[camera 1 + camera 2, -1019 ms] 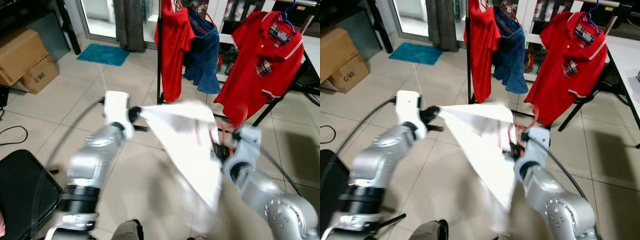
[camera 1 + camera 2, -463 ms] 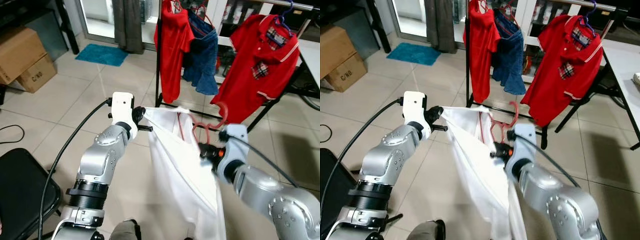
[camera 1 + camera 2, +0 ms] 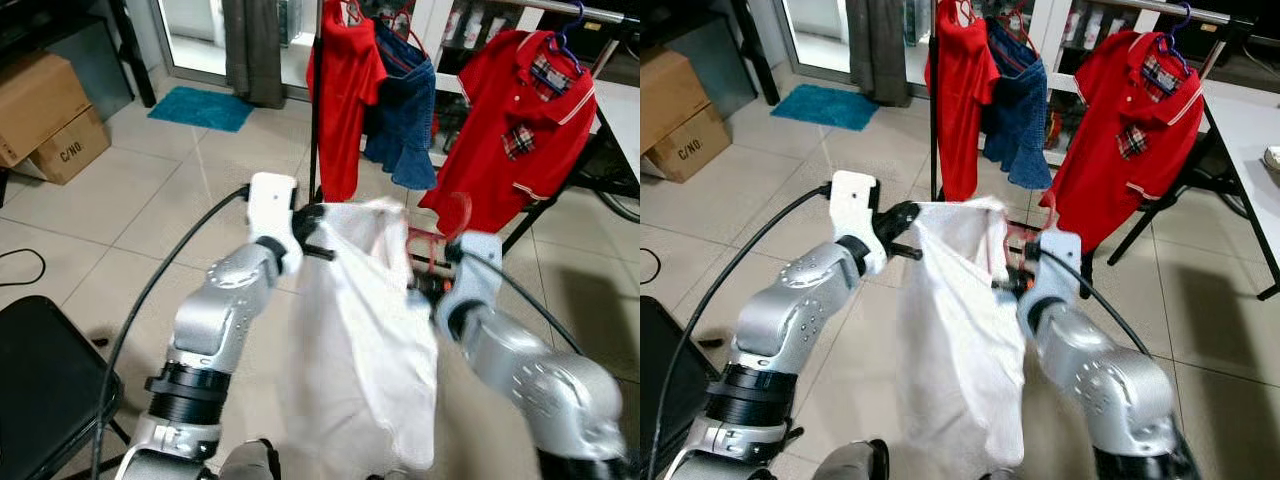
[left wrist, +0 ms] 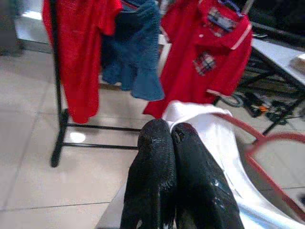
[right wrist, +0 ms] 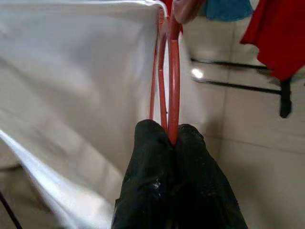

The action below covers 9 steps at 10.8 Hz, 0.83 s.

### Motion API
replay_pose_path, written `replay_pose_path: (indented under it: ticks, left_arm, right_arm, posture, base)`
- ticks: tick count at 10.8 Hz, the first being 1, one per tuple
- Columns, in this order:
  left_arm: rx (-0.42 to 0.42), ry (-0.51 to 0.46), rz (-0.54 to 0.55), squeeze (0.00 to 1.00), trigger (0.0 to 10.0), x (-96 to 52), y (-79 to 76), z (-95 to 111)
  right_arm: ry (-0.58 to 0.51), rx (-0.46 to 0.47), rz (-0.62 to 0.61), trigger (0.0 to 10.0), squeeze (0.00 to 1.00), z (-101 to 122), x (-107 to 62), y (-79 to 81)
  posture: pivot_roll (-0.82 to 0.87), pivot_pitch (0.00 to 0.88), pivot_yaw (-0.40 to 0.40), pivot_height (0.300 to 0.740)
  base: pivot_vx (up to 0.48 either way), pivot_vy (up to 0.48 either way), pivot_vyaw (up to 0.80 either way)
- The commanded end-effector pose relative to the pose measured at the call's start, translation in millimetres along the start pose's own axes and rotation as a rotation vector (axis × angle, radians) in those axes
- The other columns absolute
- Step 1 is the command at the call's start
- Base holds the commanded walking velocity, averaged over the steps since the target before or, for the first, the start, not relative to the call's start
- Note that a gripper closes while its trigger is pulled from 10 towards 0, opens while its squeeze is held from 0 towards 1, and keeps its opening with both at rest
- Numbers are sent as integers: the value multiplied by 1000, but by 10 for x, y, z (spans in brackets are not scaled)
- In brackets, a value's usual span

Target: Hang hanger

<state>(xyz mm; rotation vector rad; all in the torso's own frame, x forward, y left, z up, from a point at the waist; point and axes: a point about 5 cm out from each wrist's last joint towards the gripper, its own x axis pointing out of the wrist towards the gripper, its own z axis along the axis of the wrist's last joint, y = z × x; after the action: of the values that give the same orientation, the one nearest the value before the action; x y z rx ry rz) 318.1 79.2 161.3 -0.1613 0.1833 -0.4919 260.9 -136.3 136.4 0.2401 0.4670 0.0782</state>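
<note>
red plastic hanger [image 5: 172, 71] pinched in right gripper [image 5: 174, 138], limp white garment [image 3: 365, 330] clamped by left gripper [image 4: 170, 131]

The only writing I can make out is on the smaller cardboard box [image 3: 62, 150] by the wall, printed in dark capitals on its side and reading roughly "C/NO". The last character is hard to tell. Nothing on the hanging clothes or the robot can be read.
</note>
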Motion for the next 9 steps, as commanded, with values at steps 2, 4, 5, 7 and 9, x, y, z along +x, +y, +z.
replay_pose_path:
  ticks: [2, 4, 5, 7, 9]
  left_arm:
    - [-2, 16, -7, 0, 0, -18, -37, 37]
    - [-9, 12, -15, 0, 549, -12, -83, 66]
    - [-14, -7, -10, 0, 941, 9, -88, 107]
    - [-44, -7, -41, 0, 0, 11, -117, 185]
    - [-160, -76, -107, 0, 0, -22, -176, 360]
  right_arm:
    - [-128, 67, -46, 10000, 0, 188, 7, -53]
    - [-181, 74, -1, 10000, 0, 294, 78, 66]
    - [-175, 69, 23, 10000, 0, 290, 89, 118]
    - [-163, 56, 25, 10000, 0, 229, 107, 145]
    - [-167, 57, 20, 10000, 0, 227, 124, 135]
  posture:
    - [65, 82, -23, 740]
    - [66, 80, -17, 740]
    - [66, 78, -17, 740]
    - [69, 75, -17, 740]
    - [71, 75, -14, 740]
  base:
    - [0, 0, 0]
    - [0, 0, 0]
    - [0, 0, 0]
    - [0, 0, 0]
    - [0, 0, 0]
